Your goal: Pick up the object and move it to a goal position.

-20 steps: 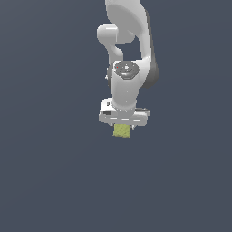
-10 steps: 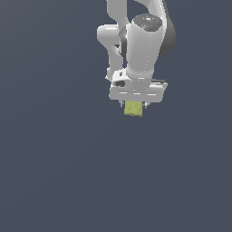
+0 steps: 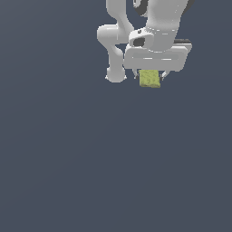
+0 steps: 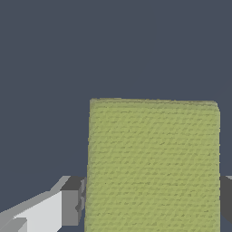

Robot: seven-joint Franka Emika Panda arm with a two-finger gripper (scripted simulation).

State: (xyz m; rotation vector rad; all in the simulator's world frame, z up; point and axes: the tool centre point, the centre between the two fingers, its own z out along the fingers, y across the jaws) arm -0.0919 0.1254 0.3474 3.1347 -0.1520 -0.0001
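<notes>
The object (image 3: 149, 79), a small yellow-green mottled block, hangs beneath the white gripper (image 3: 150, 76) near the top of the exterior view, to the right of centre. The gripper is shut on it, one finger on each side, and the block's upper part is hidden behind the white hand. In the wrist view the object (image 4: 153, 166) fills much of the picture, with a grey fingertip (image 4: 72, 202) pressed against one flank and the other fingertip (image 4: 226, 198) at the opposite flank. No goal marker shows in either view.
Plain dark grey-blue ground (image 3: 90, 172) fills the exterior view below the arm. The white arm links (image 3: 115, 45) rise out of frame at the top.
The arm has carried the block upward and toward the exterior view's right over the last second. The grip on the block has stayed shut throughout.
</notes>
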